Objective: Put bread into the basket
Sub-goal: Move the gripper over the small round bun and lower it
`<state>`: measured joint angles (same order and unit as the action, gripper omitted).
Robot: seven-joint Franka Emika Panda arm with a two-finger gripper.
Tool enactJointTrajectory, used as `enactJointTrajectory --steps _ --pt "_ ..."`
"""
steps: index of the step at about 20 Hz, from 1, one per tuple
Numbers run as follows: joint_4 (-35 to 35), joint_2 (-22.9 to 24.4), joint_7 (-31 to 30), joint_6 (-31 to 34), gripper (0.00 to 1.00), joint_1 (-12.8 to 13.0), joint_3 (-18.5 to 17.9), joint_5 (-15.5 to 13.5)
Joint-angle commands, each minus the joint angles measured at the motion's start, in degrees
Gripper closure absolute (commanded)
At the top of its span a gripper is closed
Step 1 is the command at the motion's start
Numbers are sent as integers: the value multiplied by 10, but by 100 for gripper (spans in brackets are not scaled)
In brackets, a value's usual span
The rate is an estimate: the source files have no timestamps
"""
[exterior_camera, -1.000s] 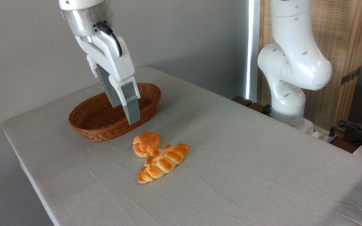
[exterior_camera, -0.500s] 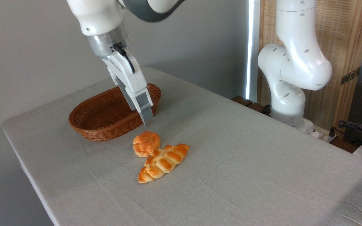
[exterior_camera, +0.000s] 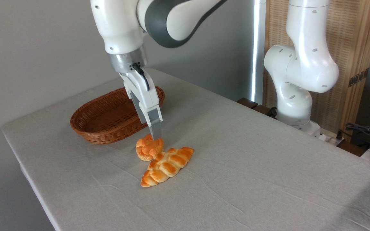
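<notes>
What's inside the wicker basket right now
Nothing can be seen in the basket: its woven floor looks bare. The gripper and its fingers hide part of the right end, so that spot is unconfirmed. The bread sits outside on the table.

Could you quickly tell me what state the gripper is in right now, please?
Gripper: tips at the top of the small bun, holding nothing; it is fully open.

My tool point(exterior_camera: 155, 137) shows edge-on, but its jaws stand wide open. It covers part of the basket point(exterior_camera: 108, 125) behind it. The picture's top edge cuts off my arm; the tabletop point(exterior_camera: 252, 166) runs out at bottom and right.
</notes>
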<state>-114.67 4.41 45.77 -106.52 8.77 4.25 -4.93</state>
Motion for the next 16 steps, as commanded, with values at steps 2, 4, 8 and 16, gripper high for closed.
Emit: enactJointTrajectory --steps 2,4,8,16 --pt "-74 29 9 -72 0 7 -2 6" --pt "-82 28 9 -97 0 10 -2 5" --pt "-111 23 9 -144 0 27 -2 2" --pt "-117 12 9 -159 0 33 -2 -5"
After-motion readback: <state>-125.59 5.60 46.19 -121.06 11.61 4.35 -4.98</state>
